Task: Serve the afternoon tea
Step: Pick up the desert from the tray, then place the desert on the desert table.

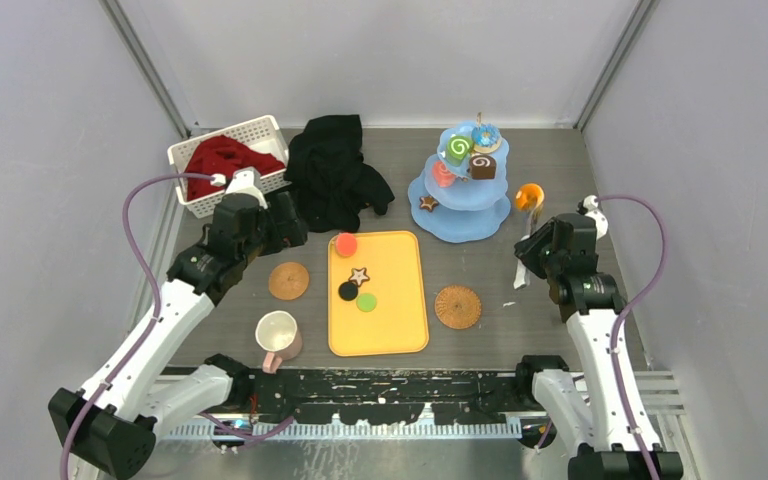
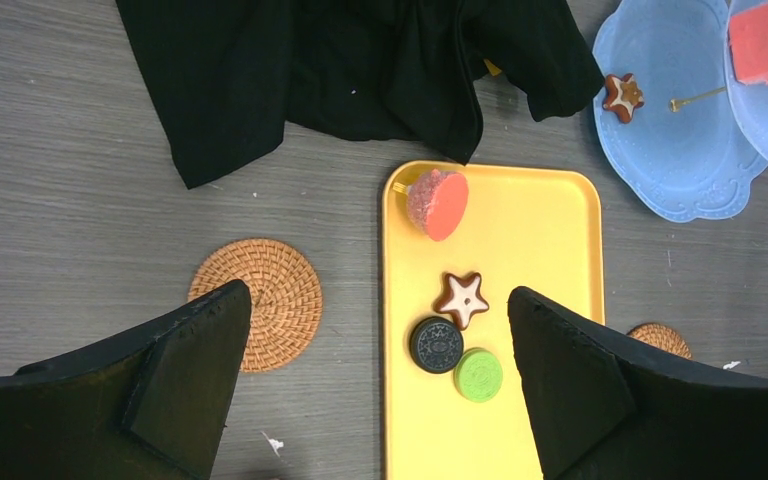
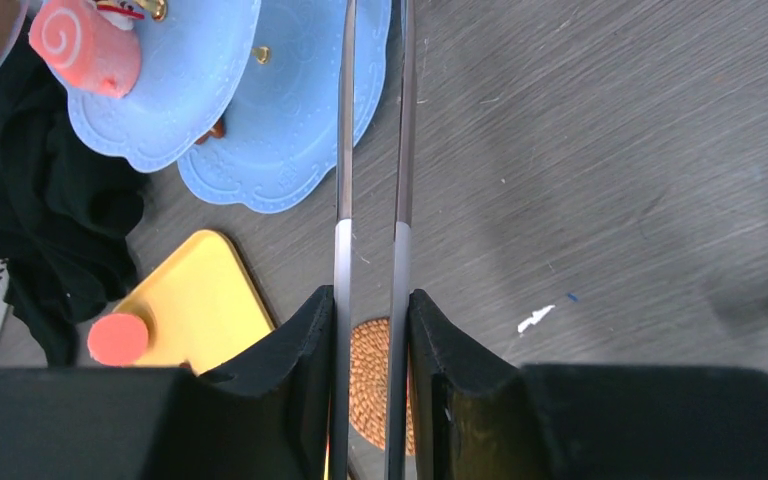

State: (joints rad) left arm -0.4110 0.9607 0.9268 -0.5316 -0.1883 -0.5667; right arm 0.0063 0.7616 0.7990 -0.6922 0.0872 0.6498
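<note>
Grey tabletop: right end effector pinches slim metal tongs with orange tips, left end effector gapes wide; we risk tongs twisting, dropping it.

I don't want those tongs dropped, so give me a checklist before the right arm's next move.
1. Right gripper shut on tongs: ok.
2. Sweet at tong tips: cannot tell, nor how firmly if so.
3. Tongs over stand: not ok, beside it.
4. Bare room on stand's bottom tier: ok.
5. Left gripper open, away from stand: ok.
6. Tray emptied: not ok, four sweets on it.
</note>
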